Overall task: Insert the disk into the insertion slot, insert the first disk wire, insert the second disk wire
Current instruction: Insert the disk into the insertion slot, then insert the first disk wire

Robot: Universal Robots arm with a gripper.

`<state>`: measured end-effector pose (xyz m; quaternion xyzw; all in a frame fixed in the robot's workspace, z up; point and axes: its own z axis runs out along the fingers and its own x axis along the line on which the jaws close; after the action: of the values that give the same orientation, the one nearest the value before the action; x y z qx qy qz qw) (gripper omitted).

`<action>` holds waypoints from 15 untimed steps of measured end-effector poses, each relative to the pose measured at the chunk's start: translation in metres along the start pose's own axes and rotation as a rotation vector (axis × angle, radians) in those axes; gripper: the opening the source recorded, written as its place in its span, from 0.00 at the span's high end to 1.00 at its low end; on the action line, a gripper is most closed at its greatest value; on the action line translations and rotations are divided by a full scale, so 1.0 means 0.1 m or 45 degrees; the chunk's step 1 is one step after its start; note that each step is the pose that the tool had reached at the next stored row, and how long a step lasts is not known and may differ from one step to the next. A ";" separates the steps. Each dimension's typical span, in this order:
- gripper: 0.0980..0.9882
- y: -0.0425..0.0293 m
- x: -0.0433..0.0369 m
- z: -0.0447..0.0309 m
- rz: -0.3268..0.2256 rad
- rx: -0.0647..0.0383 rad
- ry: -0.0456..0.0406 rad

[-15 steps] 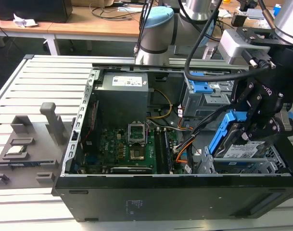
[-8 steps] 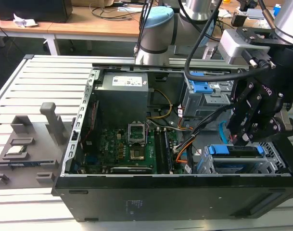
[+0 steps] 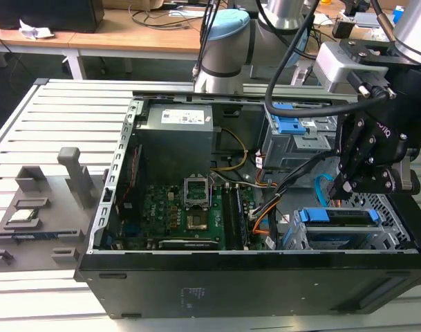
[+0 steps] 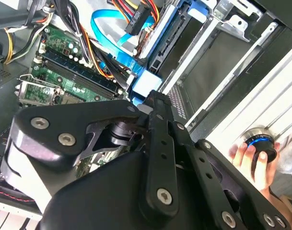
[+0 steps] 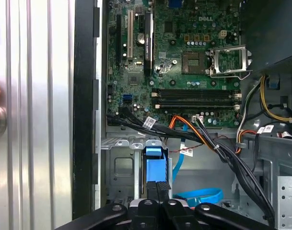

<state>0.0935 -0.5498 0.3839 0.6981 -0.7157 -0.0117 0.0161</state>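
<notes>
Open computer case; green motherboard (image 3: pixel 189 207) as landmark. Toward the exterior view's right of it runs the first disk wire (image 3: pixel 263 223); next, the looping light-blue second disk wire (image 3: pixel 323 187); farther from the motherboard, the disk (image 3: pixel 338 216) sits in the insertion slot (image 3: pixel 397 211); the gripper (image 3: pixel 345 187) hangs over it, fingers pressed together, gripping nothing, tips at the blue carrier edge.

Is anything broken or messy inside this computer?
Nothing looks broken. Two things stand out: the blue cable lies in a loose curl beside the disk instead of running tidily, and the processor socket on the board has its lid flipped open.
</notes>
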 end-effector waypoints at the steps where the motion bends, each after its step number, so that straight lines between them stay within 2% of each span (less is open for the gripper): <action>1: 0.99 0.000 0.000 0.000 0.000 0.000 0.000; 5: 0.99 -0.012 0.000 0.002 0.000 0.000 0.000; 7: 0.99 -0.154 -0.004 -0.002 0.000 -0.002 0.000; 8: 0.99 -0.270 -0.018 -0.005 0.000 -0.003 0.000; 11: 0.99 -0.381 -0.071 -0.009 0.000 -0.004 0.000; 12: 0.99 -0.398 -0.098 -0.008 0.000 -0.004 0.000; 13: 0.99 -0.420 -0.163 -0.008 0.000 -0.004 0.000; 15: 0.99 -0.440 -0.234 0.007 0.000 -0.004 0.000</action>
<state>0.1380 -0.5276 0.3813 0.6981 -0.7156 -0.0128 0.0173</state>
